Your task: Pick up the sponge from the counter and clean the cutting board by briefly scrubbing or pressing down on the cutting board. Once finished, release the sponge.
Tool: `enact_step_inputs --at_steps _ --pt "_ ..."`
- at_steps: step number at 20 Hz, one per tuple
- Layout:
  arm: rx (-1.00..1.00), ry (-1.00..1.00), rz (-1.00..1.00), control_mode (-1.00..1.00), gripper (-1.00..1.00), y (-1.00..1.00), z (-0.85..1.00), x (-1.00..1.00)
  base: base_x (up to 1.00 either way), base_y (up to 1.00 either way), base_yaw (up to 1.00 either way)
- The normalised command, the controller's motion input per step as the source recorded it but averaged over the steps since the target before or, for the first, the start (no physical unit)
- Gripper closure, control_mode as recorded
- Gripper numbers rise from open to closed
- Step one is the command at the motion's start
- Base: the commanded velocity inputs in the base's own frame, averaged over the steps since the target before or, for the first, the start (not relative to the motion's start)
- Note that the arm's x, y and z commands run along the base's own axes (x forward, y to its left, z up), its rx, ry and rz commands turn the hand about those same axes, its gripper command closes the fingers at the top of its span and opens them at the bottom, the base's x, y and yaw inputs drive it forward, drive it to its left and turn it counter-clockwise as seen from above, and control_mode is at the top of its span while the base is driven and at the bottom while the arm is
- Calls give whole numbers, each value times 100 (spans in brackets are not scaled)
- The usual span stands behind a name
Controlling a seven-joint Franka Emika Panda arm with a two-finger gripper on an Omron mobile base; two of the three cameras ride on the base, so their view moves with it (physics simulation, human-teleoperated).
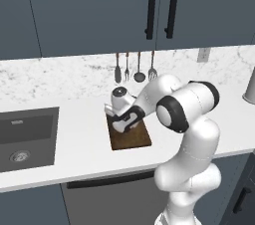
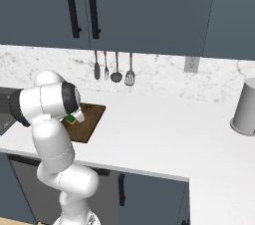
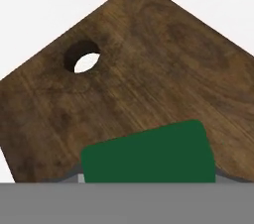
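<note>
I have the sponge [image 3: 149,152] pinched in the gripper [image 1: 121,125], green face toward the hand camera, just over the cutting board [image 3: 149,69], near the end with the hole. If I press off-centre, the board could skid on the white counter [image 1: 74,154], or the sponge could twist free. In the hand view, its long axis lies across the frame, slightly tilted.

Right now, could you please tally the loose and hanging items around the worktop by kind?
Sponge: 1
Board: 1
Hanging utensils: 4
Grey canister: 1
Total: 7
</note>
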Motion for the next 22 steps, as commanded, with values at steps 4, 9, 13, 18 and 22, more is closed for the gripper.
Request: enact_step_inputs --at_steps 4,9,13,18,22 --pt "-1 -3 -5 -100 100 -1 0 31 0 0 0" --pt "0 -5 -3 -100 100 -14 0 27 0 0 0" --pt "0 -4 -2 -100 100 -42 0 2 0 0 0" --pt "0 -2 0 -100 100 -51 0 0 0 0 0" --pt "0 0 0 -100 100 -42 0 0 0 0 0"
